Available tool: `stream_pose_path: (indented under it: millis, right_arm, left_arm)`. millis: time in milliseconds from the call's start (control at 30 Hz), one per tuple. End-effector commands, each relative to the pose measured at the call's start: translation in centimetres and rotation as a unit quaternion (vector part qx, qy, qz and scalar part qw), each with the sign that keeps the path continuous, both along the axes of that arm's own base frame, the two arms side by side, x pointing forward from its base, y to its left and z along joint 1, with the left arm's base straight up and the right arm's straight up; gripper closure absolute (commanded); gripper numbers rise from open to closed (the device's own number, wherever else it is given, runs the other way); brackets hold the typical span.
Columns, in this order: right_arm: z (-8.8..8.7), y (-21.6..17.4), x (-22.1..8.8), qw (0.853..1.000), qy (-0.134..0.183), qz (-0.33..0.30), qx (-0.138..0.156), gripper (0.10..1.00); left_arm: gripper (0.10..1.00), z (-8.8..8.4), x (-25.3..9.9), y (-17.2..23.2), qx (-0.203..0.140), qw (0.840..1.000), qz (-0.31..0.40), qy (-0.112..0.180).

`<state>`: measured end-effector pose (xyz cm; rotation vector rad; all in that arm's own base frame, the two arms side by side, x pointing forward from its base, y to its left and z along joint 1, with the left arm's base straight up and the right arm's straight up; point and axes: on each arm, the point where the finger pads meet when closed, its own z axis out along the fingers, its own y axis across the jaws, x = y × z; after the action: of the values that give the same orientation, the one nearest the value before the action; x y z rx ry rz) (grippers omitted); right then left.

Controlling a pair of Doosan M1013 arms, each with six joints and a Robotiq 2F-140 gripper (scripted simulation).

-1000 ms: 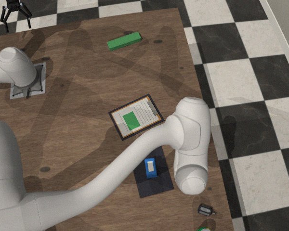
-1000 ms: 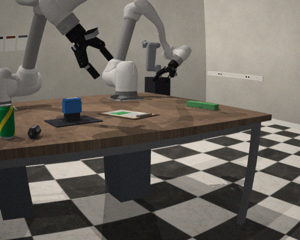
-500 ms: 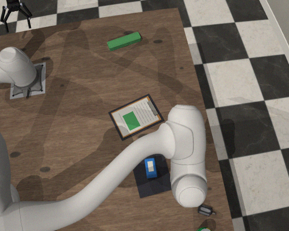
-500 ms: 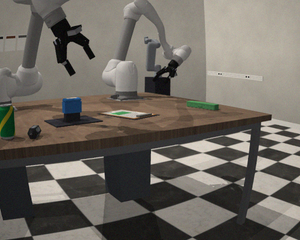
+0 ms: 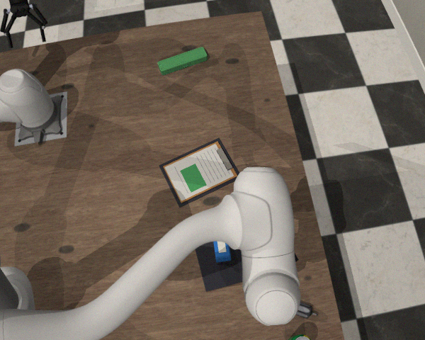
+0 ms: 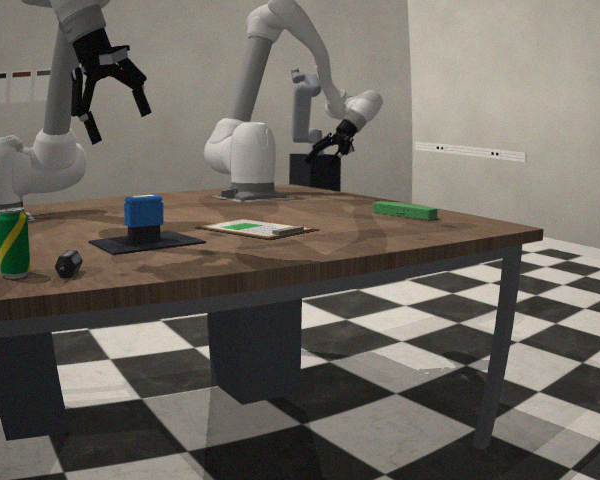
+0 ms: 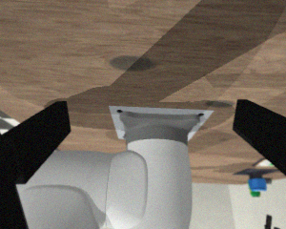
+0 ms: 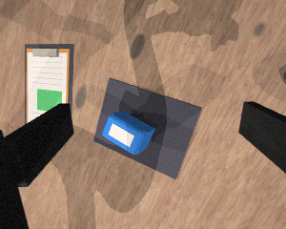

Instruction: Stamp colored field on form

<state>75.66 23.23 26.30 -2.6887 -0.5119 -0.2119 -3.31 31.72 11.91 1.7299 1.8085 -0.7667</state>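
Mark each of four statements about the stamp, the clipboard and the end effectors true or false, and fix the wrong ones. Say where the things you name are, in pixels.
1. The blue stamp (image 5: 222,255) (image 6: 143,211) (image 7: 257,184) (image 8: 129,134) stands upright on the dark mat (image 5: 219,278) (image 6: 179,240) (image 8: 173,150). True.
2. The colored field on the form (image 5: 193,178) (image 6: 242,226) (image 8: 49,99) is blue. False: it is green.
3. The right end effector (image 6: 122,127) is open and holds nothing. True.
4. The left end effector (image 5: 26,42) is gripping the green can. False: it is open and empty; the can (image 5: 300,337) (image 6: 13,243) stands on the table (image 5: 106,205) (image 6: 341,248).
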Motion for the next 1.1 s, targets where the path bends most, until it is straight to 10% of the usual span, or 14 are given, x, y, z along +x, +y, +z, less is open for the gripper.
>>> stream_pose_path:
  millis: [0,1067]
  right_arm:
    - [0.6,-3.0,-1.3,0.999,0.014,-0.020,-0.024,0.098]
    - [5.7,-22.9,-10.7,0.961,0.077,-0.180,-0.194,0.098]
  left_arm:
    - [0.098,0.2,0.2,0.4,0.001,1.000,0.001,-0.005]
    - [0.098,0.2,0.2,0.4,0.001,1.000,0.001,-0.005]
